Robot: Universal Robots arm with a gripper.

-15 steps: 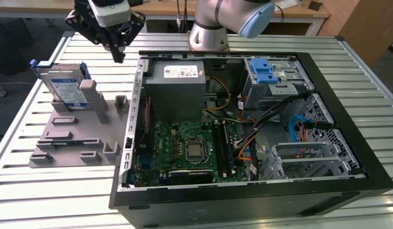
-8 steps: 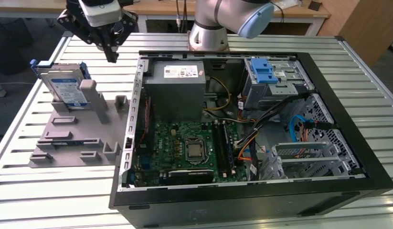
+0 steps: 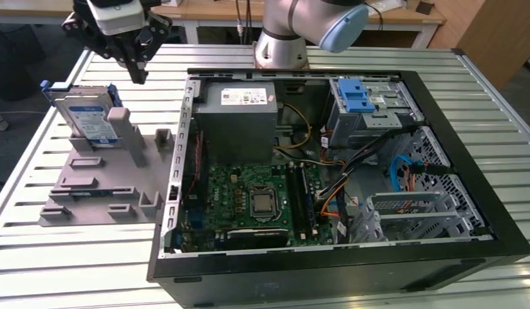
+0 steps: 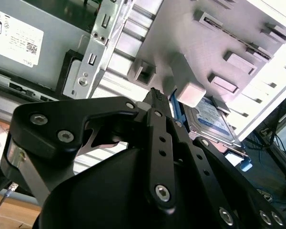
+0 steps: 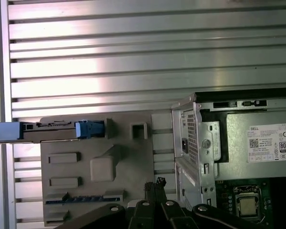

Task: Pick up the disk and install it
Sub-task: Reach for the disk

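Over the slatted metal table (image 3: 76, 277), the gripper (image 3: 139, 74) hung clenched and empty near the upright disk (image 3: 86, 119); a clean grasp likely required jaws spread and squared to its faces.

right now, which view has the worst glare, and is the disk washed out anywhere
first wrist view: strong glare on the table slats; second wrist view: background blown out white, disk label visible, hand dark in front; exterior view: even light, disk not washed out.
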